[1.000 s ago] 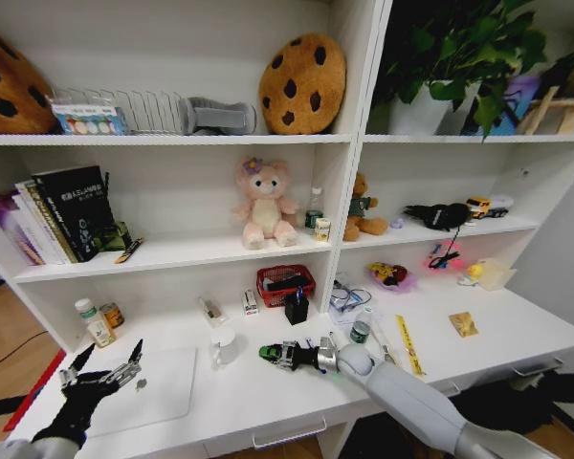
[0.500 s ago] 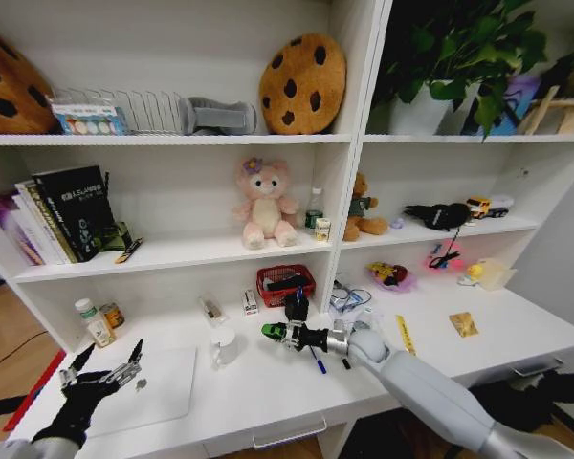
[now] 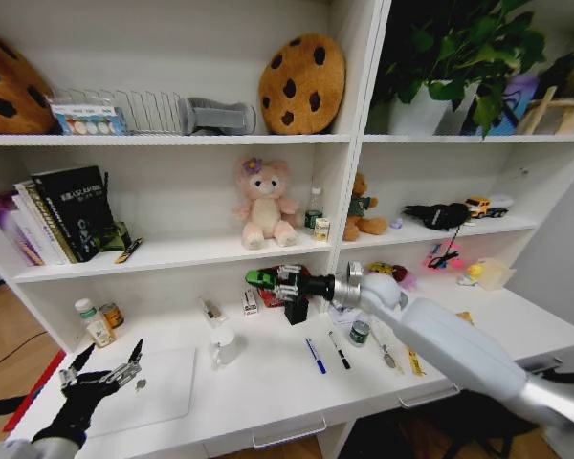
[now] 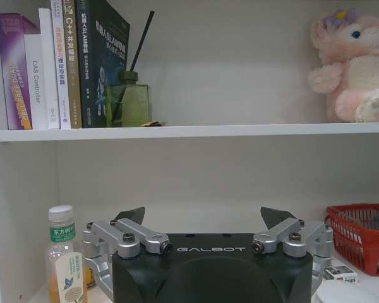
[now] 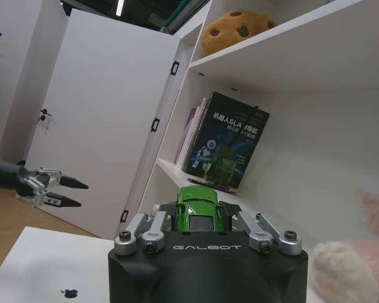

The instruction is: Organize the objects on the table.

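Note:
My right gripper is shut on the tiny green toy car and holds it in the air, just below the middle shelf and in front of the red basket. In the right wrist view the car sits between the closed fingers. A blue pen and a black pen lie side by side on the white table, with a small green container to their right. My left gripper hangs open over the silver laptop at the table's left end, holding nothing.
A red basket, a black pen holder and a white cup stand at the back of the table. Bottles stand far left. A pink plush and books occupy the middle shelf. A yellow ruler lies at right.
My right gripper has lifted the green car off the table, up and back towards the shelf edge. The pens on the table now show. The left arm has not moved.

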